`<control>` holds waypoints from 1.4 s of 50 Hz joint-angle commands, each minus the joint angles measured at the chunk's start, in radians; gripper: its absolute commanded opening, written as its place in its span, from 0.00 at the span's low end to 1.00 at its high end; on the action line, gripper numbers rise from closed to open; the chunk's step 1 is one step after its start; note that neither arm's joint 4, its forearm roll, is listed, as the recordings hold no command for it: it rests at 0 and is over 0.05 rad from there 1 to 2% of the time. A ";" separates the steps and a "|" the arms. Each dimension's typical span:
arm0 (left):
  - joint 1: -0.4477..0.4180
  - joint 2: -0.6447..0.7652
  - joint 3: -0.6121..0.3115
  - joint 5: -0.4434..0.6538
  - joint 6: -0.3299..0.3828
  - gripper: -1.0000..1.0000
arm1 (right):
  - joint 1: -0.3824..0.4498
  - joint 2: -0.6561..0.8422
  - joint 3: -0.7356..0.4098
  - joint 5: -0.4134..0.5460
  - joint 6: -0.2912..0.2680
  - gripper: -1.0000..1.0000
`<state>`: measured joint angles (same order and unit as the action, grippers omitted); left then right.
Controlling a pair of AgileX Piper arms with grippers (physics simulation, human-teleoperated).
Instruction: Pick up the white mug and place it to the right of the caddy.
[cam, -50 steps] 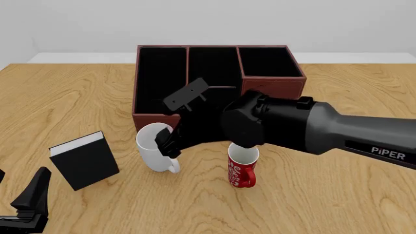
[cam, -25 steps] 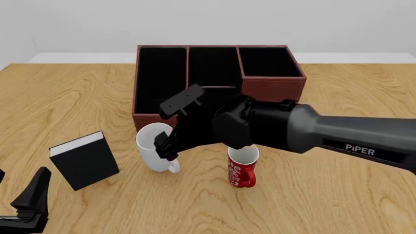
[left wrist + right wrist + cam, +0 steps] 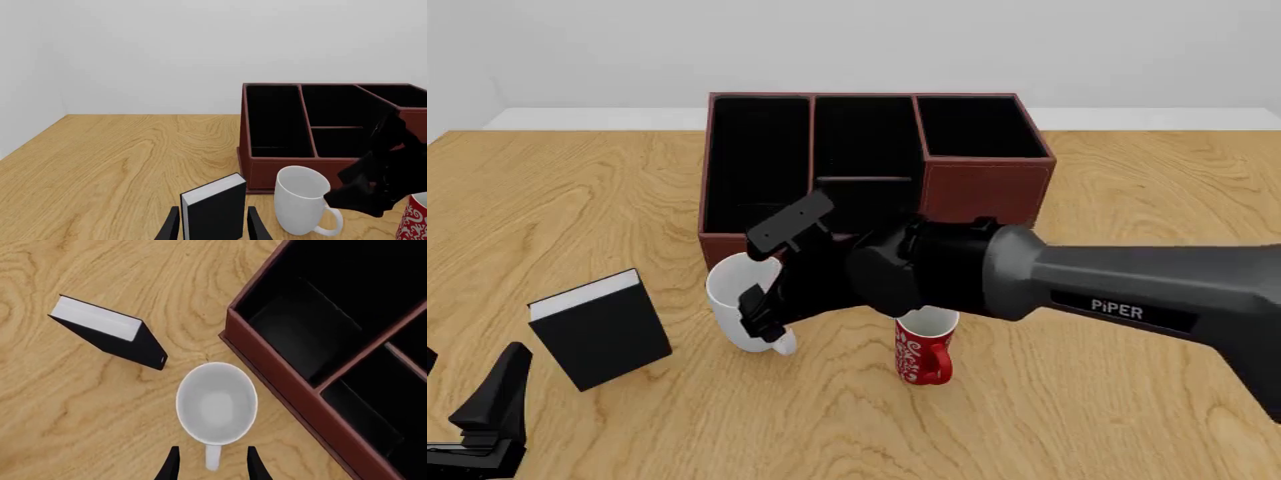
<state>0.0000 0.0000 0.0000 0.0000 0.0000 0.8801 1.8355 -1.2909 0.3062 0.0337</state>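
R arm slid left + lower, right gripper (image 3: 751, 312) now dropped over white mug (image 3: 733, 298) handle

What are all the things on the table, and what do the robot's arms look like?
white mug: one, glossy white, standing upright on the table just in front of the caddy's left end.
red mug: one, red with a white pattern, upright on the table to the right of the white mug.
caddy: one, dark reddish-brown with black-lined compartments, toward the far middle of the table.
book: one, black cover with white pages, standing on the table left of the white mug.
table: one, light wood grain.
right gripper: black, open, fingers either side of the white mug's handle.
left gripper: black, open, low near the table's front left, pointing at the book.
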 commanded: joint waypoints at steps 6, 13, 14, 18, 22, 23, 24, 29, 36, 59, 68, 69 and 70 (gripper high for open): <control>0.000 0.000 0.000 0.000 0.000 1.00 | 0.000 0.033 0.011 -0.026 0.014 1.00; 0.000 0.000 0.000 0.000 0.000 1.00 | -0.004 0.042 0.026 -0.041 0.019 1.00; 0.000 0.000 0.000 0.000 0.000 1.00 | -0.003 0.043 0.028 -0.042 0.019 1.00; 0.000 0.000 0.000 0.000 0.000 1.00 | 0.003 0.051 0.031 -0.046 0.027 1.00; 0.000 0.000 0.000 0.000 0.000 1.00 | 0.008 0.062 0.033 -0.049 0.034 1.00; 0.000 0.000 0.000 0.000 0.000 1.00 | 0.009 0.067 0.035 -0.050 0.034 1.00; 0.000 0.000 0.000 0.000 0.000 1.00 | 0.011 0.073 0.034 -0.049 0.035 1.00; 0.000 0.000 0.000 0.000 0.000 1.00 | 0.017 0.084 0.027 -0.040 0.040 1.00; 0.000 0.000 0.000 0.000 0.000 1.00 | 0.019 0.107 0.023 -0.035 0.041 1.00; 0.000 0.000 0.000 0.000 0.000 1.00 | 0.009 0.127 0.028 -0.034 0.028 0.00; 0.000 0.000 0.000 0.000 0.000 1.00 | 0.009 0.116 0.020 -0.021 0.026 0.00; 0.000 0.000 0.000 0.000 0.000 1.00 | 0.008 0.113 0.020 -0.019 0.024 0.00; 0.000 0.000 0.000 0.000 0.000 1.00 | 0.007 0.111 0.020 -0.018 0.021 0.00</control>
<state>0.0000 0.0000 0.0000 0.0000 0.0000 0.8896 1.9535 -1.2660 0.2790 0.0580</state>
